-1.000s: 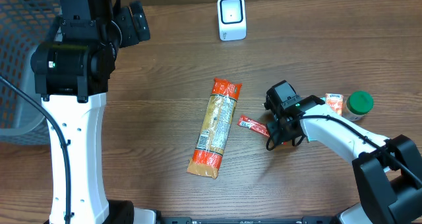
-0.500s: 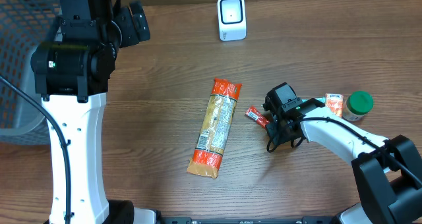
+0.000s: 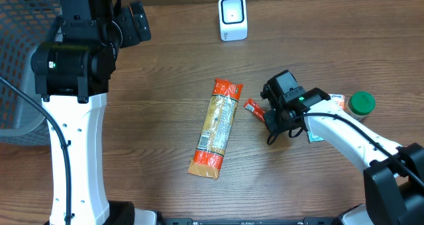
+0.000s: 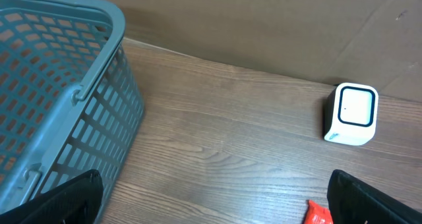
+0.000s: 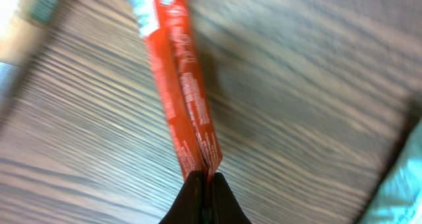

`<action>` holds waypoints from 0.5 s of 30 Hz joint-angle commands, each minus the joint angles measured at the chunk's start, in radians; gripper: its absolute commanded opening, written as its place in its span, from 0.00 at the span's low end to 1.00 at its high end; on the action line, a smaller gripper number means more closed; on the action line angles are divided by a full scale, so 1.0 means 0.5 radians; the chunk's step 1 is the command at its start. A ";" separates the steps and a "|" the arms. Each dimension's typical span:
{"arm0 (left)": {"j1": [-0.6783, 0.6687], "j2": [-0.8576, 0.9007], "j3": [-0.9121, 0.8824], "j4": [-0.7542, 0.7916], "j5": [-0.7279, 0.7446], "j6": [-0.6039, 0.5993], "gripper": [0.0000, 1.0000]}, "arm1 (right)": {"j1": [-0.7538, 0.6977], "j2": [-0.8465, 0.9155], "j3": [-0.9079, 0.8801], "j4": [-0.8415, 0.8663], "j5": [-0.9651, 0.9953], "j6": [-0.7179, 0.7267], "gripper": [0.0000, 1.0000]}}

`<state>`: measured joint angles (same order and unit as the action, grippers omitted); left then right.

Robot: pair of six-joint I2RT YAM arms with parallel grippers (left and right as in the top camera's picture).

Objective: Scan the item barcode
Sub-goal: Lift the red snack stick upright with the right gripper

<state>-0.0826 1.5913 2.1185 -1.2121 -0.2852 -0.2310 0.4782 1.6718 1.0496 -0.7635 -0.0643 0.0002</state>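
Right wrist view: the right gripper [image 5: 204,182] is found clenched, its two dark fingers [image 5: 190,201] pressed together on the near end of a red sachet [image 5: 178,85]. The sachet is pinched edge-on between them, with white print visible along its length, and extends away from the fingers over the wooden table [image 5: 297,85]. Whether its far end rests on the wood cannot be told from this blurred view.

Overhead view: the right gripper [image 3: 267,114] is seen near the middle of the table [image 3: 152,106], with the red sachet [image 3: 252,107] projecting from it to the left. The sachet lies just beside the upper end of a long orange-ended food packet [image 3: 216,128] but is not touching it. It is well apart from the white barcode scanner [image 3: 232,18], which stands at the far edge of the table. A green-lidded jar [image 3: 362,103] and a small orange-and-white carton [image 3: 336,102] are noted beside each other behind the right arm.

Left wrist view: the left gripper [image 4: 221,201] is recorded as released, its fingertips [image 4: 72,197] spread to the two lower corners with nothing between them. It is held above the table, with the barcode scanner [image 4: 349,113] ahead to one side.

Containers: a teal plastic basket [image 4: 99,85] stands at the left side of the table [image 4: 231,138]. Its interior is largely hidden, and its contents cannot be made out.
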 commanded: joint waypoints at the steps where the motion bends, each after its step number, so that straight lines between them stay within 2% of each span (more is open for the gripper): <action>1: 0.008 -0.006 0.019 0.001 -0.021 0.037 1.00 | -0.005 -0.053 0.042 0.002 -0.174 0.027 0.04; 4: 0.008 -0.006 0.019 0.001 -0.021 0.037 1.00 | -0.005 -0.053 0.095 -0.031 -0.175 0.121 0.04; 15: 0.008 -0.006 0.019 0.001 -0.021 0.037 1.00 | -0.005 -0.053 0.130 -0.057 -0.175 0.165 0.04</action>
<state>-0.0826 1.5913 2.1185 -1.2121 -0.2852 -0.2310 0.4782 1.6691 1.0847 -0.7967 -0.1417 0.0601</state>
